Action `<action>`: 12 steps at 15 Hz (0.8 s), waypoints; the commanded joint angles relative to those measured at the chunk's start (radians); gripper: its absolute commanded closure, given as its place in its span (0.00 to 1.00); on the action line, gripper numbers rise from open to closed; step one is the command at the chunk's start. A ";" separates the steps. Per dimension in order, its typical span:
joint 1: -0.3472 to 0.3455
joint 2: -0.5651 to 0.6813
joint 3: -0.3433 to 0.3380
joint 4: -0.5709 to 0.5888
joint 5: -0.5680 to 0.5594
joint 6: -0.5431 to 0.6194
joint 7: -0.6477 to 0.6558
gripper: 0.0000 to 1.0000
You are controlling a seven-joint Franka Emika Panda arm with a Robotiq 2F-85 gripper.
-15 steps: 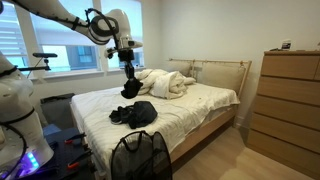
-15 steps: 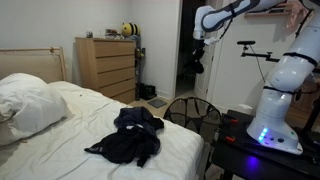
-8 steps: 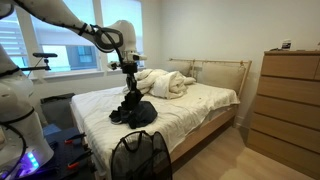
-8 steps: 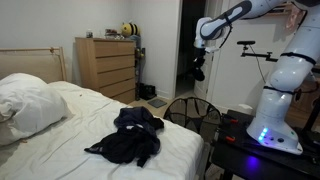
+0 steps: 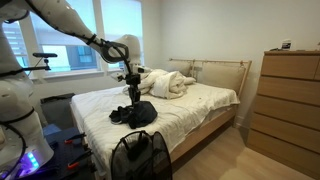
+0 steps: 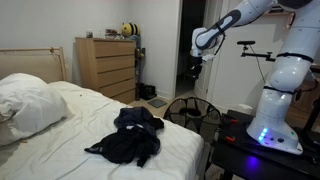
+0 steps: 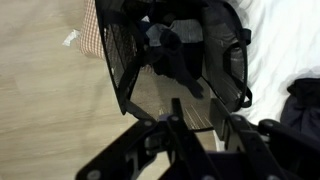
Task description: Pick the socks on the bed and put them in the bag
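Observation:
My gripper [image 7: 202, 128] hangs over the black mesh bag [image 7: 125, 60], with its jaws apart and nothing between them. A dark bundle of socks [image 7: 172, 50] is falling into the bag. In both exterior views the gripper [image 5: 131, 92] [image 6: 194, 70] is above the bag [image 5: 140, 155] [image 6: 190, 115] at the foot of the bed. A pile of dark clothing [image 5: 135, 113] [image 6: 130, 135] lies on the white bed [image 5: 190, 105]. Its edge shows at the right of the wrist view [image 7: 302, 110].
A white duvet is heaped at the headboard. A wooden dresser [image 5: 290, 100] [image 6: 105, 65] stands beside the bed. The wood floor [image 7: 50, 110] shows under the bag. The robot base [image 6: 275, 120] stands close to the bag.
The dark sock that hung from the gripper a second ago is gone from the jaws and is now falling into the bag. The gripper has dropped lower over the bag and opened.

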 commanded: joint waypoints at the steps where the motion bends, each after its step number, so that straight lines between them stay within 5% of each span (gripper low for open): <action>1: -0.002 0.009 0.022 0.018 0.022 -0.018 -0.030 0.33; 5: 0.029 0.008 0.062 0.017 0.033 -0.014 -0.092 0.03; 12: 0.125 0.085 0.159 0.017 0.068 0.015 -0.254 0.00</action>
